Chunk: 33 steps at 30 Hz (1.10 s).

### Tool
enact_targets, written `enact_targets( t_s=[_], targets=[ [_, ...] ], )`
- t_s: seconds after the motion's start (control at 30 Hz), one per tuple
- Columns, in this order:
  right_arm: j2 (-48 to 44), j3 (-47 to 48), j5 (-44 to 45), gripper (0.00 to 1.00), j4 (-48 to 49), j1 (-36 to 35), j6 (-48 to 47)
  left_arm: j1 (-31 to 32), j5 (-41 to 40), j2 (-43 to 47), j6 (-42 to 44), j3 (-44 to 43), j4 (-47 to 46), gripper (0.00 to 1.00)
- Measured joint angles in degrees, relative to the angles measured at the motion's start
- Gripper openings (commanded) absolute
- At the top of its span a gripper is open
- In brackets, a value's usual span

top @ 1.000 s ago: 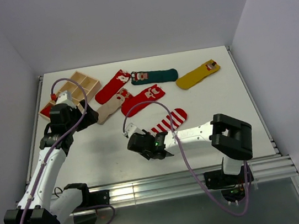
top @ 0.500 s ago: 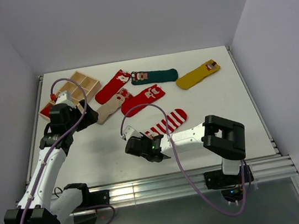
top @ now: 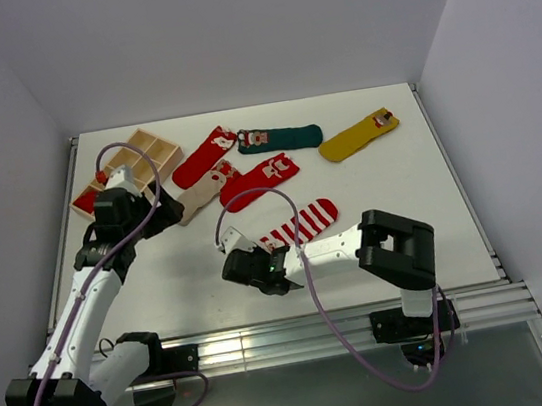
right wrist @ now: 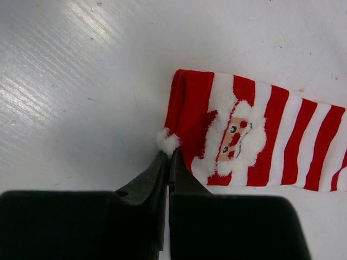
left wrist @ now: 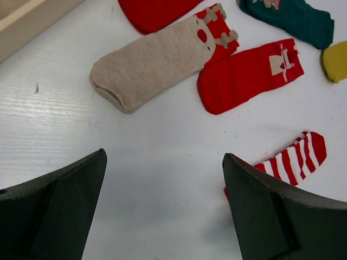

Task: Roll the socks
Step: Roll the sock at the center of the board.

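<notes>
The white desk (top: 401,195) carries a wooden tray (top: 147,145) at its far left corner. Beside the tray lie two red socks (top: 202,157), a beige sock (left wrist: 152,59) and a dark green sock (top: 282,139), with a mustard sock (top: 360,136) just to the right of the green one. The red-and-white striped sock (right wrist: 282,135) lies flat nearer the arms. The left pincer (left wrist: 164,162) hangs wide open above bare desk, holding nothing. The right pincer (right wrist: 168,162) is closed, its tips touching the white pom-pom at the striped sock's cuff; whether fabric is pinched cannot be told.
</notes>
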State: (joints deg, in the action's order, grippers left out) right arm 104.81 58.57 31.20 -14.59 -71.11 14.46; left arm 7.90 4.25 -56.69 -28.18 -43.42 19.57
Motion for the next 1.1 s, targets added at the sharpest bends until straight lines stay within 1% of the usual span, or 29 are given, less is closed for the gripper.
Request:
enact_targets(
  t_s=[0.1, 0.2, 0.3, 0.47, 0.67, 0.83, 0.97, 1.1],
  targets=[
    [-0.5, -0.3, -1.1, 0.0, 0.3, 0.4, -0.1, 1.9, 0.0, 1.0, -1.9, 0.3, 0.1, 0.93],
    [-2.3, -1.7, -5.3, 0.0, 1.7, 2.2, -0.2, 3.9, 0.0, 2.5, -4.5, 1.5, -0.3, 0.92],
    [-5.0, -4.0, -12.1, 0.0, 4.3, 4.9, 0.2, 6.5, -0.1, 4.1, -7.6, 3.9, -1.1, 0.92],
    [-10.4, -10.2, -27.5, 0.0, 10.6, 12.5, 3.1, 11.1, -0.7, 4.0, -12.7, 8.2, -3.6, 0.91],
    [-13.0, -17.9, -45.0, 0.0, 21.9, 22.3, 9.2, 17.2, -1.3, 0.4, -18.7, 11.6, -8.4, 0.91],
    [-11.9, -24.2, -57.0, 0.0, 33.9, 28.5, 16.8, 22.6, -2.1, -4.4, -22.9, 12.3, -12.2, 0.86],
    [-8.7, -27.6, -63.9, 0.0, 43.7, 32.0, 23.0, 25.9, -2.7, -7.3, -25.9, 12.5, -14.5, 0.81],
    [-4.6, -30.4, -69.2, 0.0, 54.0, 34.8, 29.7, 27.6, -3.0, -9.0, -28.3, 13.4, -16.3, 0.78]
  ],
)
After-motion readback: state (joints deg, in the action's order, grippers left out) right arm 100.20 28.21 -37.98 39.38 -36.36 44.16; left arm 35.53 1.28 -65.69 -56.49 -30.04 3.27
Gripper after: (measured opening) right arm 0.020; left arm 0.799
